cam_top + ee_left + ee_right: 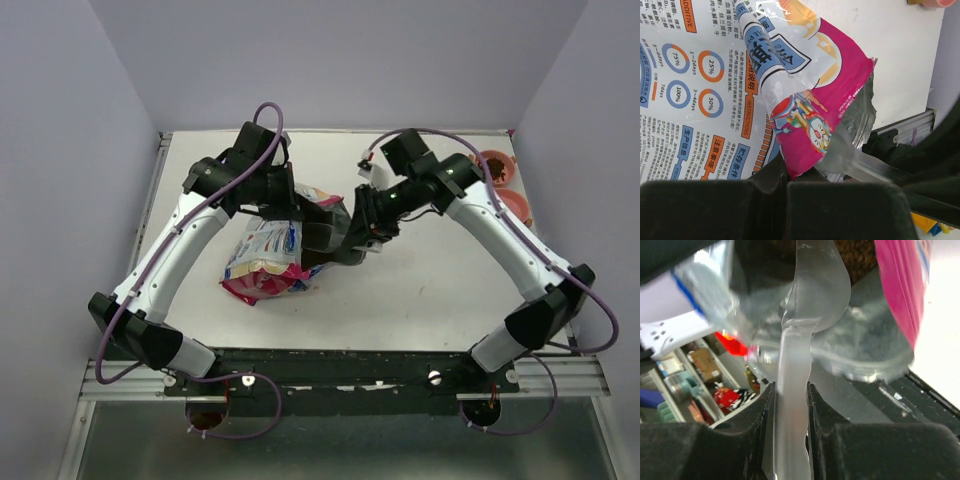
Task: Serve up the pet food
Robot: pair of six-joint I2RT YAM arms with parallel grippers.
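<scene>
The glossy pink-and-blue bag (262,258) lies on the white table (430,290) with its open mouth to the right. My left gripper (308,218) is shut on the bag's top edge (805,150) and holds the mouth open. My right gripper (350,245) is shut on the handle of the clear plastic scoop (792,385), and the scoop's bowl (815,285) reaches into the bag's mouth. Dark brown kibble (857,255) shows inside the bag past the scoop. The scoop handle (865,162) also shows in the left wrist view.
Two pink bowls stand at the back right edge: the far one (493,166) holds some dark kibble, the near one (513,206) sits just in front of it. The grey walls close in behind and at both sides.
</scene>
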